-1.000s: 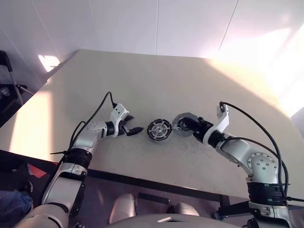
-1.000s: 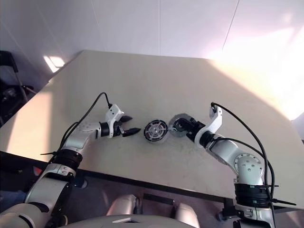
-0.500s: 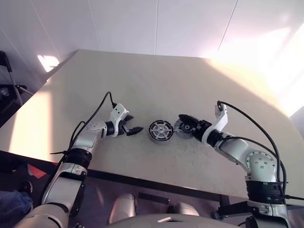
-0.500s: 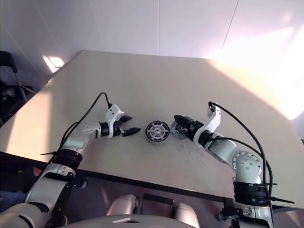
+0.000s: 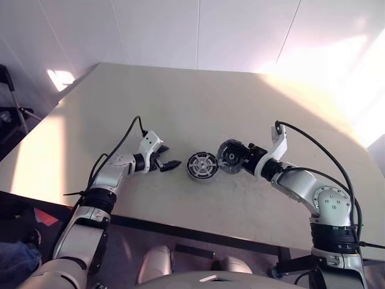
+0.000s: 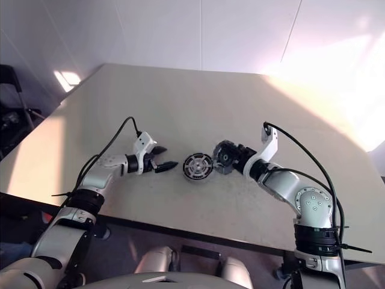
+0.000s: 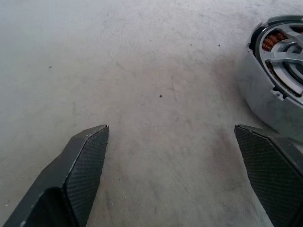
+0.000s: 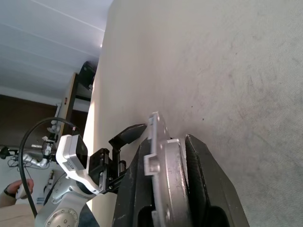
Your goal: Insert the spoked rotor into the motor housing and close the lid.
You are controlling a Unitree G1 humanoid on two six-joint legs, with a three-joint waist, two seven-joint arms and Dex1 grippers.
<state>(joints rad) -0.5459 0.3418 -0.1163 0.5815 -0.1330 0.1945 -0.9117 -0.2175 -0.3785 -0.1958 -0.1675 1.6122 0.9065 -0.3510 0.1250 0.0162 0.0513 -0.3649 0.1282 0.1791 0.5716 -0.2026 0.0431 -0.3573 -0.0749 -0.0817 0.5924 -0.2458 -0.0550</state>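
Left eye view: the motor housing (image 5: 201, 164), spoked rotor (image 5: 203, 162) seated inside, lies mid-table (image 5: 198, 108); the right gripper (image 5: 231, 155) pinches the grey lid (image 5: 228, 156) on edge just beside it. Left wrist view: the left gripper (image 7: 180, 156) is spread wide beside the housing. Right wrist view: fingers (image 8: 201, 179) clamp the lid's rim.

Beige table (image 5: 198, 108), matte and faintly speckled, lit bright by sun toward the right. White panelled wall (image 5: 180, 30) behind, with thin seams. Patch of sunlight (image 5: 62, 78) at the wall's foot on the left. Dark chair (image 5: 12, 102) at the far left edge. Blue cloth (image 5: 15, 256) low in the corner.
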